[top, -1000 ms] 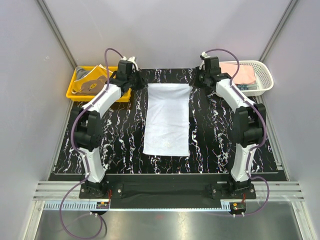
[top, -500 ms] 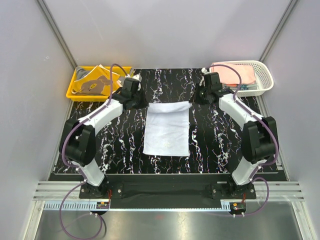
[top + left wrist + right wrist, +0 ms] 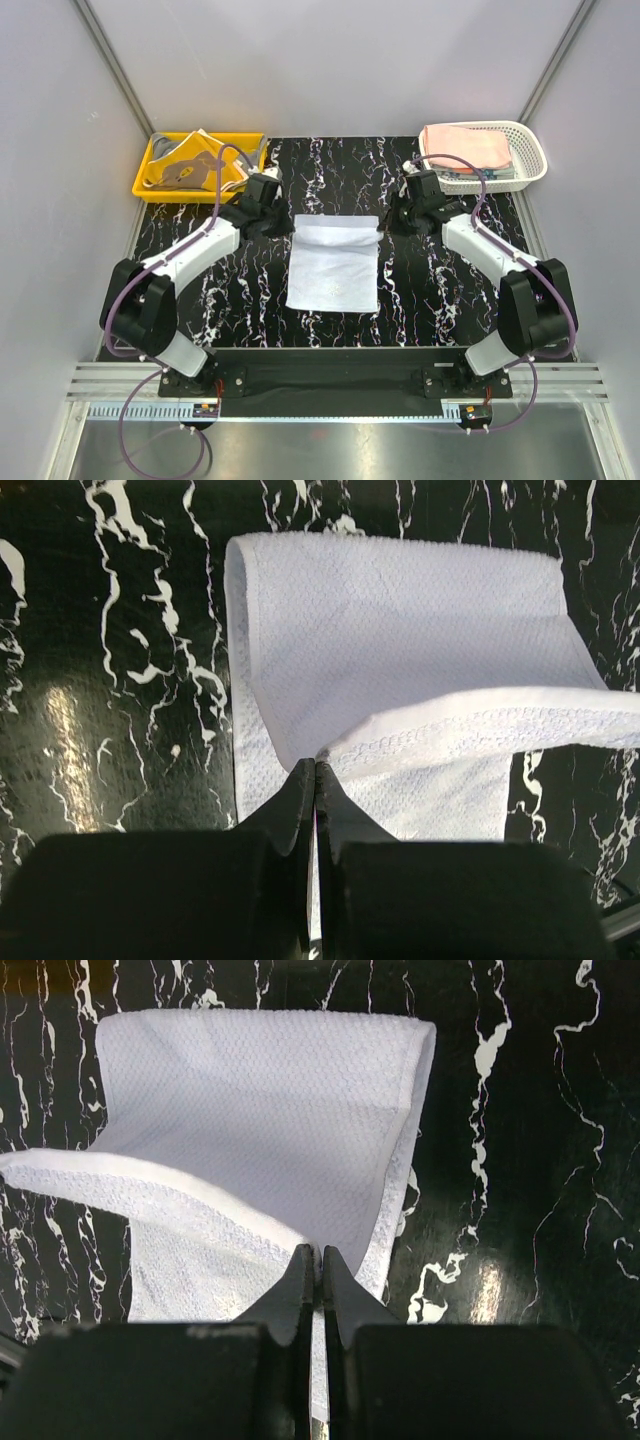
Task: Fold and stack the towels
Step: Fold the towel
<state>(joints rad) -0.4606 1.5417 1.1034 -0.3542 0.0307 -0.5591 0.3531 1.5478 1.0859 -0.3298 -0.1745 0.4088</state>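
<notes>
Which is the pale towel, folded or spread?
The towel is mid-fold: left gripper and right gripper hold one edge raised, curled over the flat part.

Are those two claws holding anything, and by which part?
Yes, one pale towel: the left gripper pinches one corner of its lifted edge, and the right gripper pinches the other corner.

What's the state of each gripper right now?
Left gripper: closed, pinching a lifted corner of the towel.
Right gripper: closed, pinching the other lifted corner of the same towel.
</notes>
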